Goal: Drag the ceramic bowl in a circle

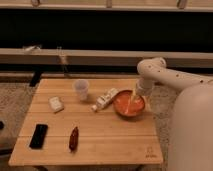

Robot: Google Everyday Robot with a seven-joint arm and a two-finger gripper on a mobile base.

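The ceramic bowl [121,108], round, shallow and glossy orange-red, sits on the right half of the wooden table [110,142]. My white arm [167,75] comes in from the right and bends down over it. The gripper [132,105] hangs above the bowl, over its right part. It does not touch or hold the rim.
A translucent plastic cup [81,89] stands left of the bowl. A white bottle [105,99] lies between them, almost against the bowl's left rim. Further left are a small white packet [56,103], a black flat device [38,135] and a dark red item [74,138]. A bench runs behind the table.
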